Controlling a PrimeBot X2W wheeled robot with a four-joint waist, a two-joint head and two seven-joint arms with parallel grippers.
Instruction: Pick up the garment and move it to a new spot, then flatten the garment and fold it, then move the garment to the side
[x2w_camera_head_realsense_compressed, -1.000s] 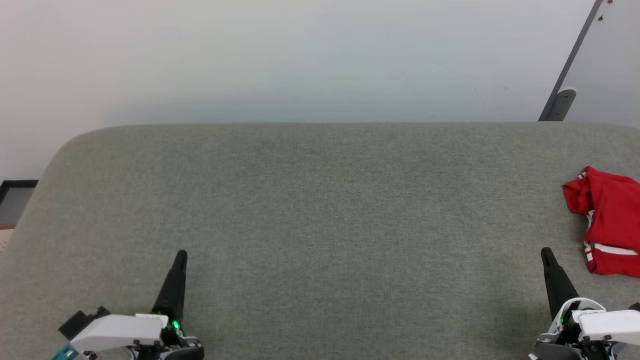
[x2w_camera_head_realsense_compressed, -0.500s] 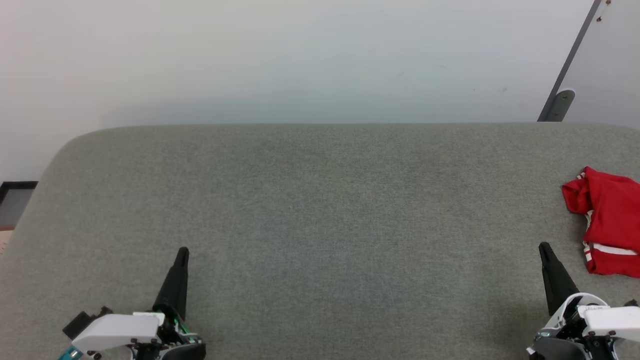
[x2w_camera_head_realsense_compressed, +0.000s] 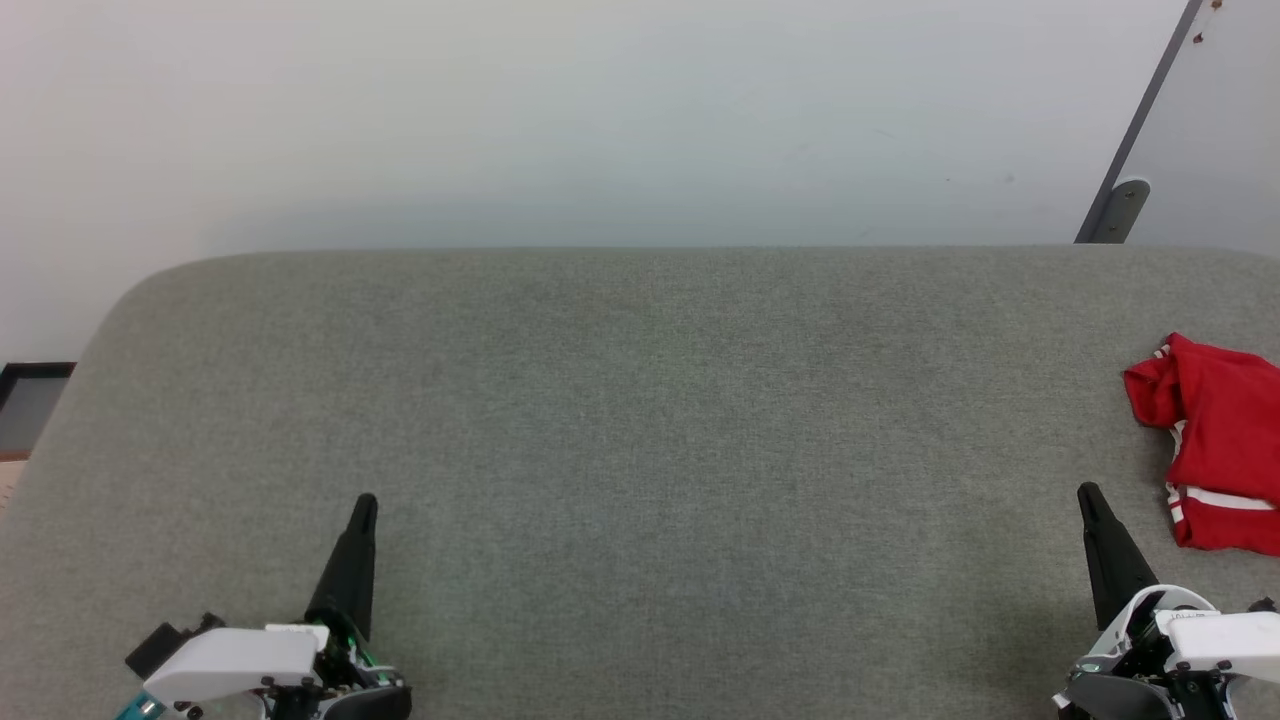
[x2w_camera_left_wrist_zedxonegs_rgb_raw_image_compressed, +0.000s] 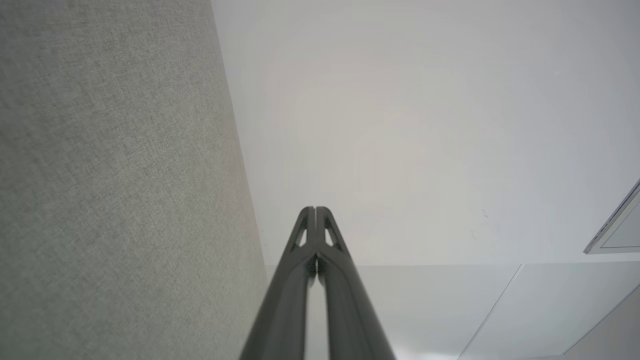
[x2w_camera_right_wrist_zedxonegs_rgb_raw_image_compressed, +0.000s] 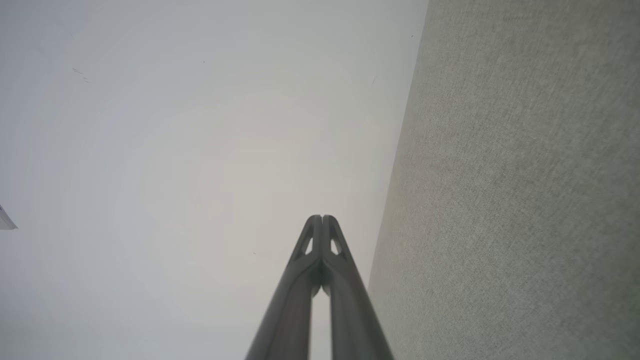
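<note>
Your left gripper (x2w_camera_head_realsense_compressed: 365, 502) and right gripper (x2w_camera_head_realsense_compressed: 1088, 492) are pinched closed, empty; garment (x2w_camera_head_realsense_compressed: 1222, 440) lies folded at the right edge of the table (x2w_camera_head_realsense_compressed: 640, 400).

No legible text or labels

**Both tools closed and empty**

The left tool (x2w_camera_head_realsense_compressed: 364, 503) appears at the lower left of the head view and the right tool (x2w_camera_head_realsense_compressed: 1086, 492) at the lower right. Each has its 2 dark fingers pressed together into 1 tapered point directed up the view. The left tool's tip leans slightly rightward, the right tool's slightly leftward. The white left wrist housing (x2w_camera_head_realsense_compressed: 235, 660) and right wrist housing (x2w_camera_head_realsense_compressed: 1215, 632) lie at the bottom edge. In each wrist view the 2 fingers meet at their tips, gripping nothing.
</note>
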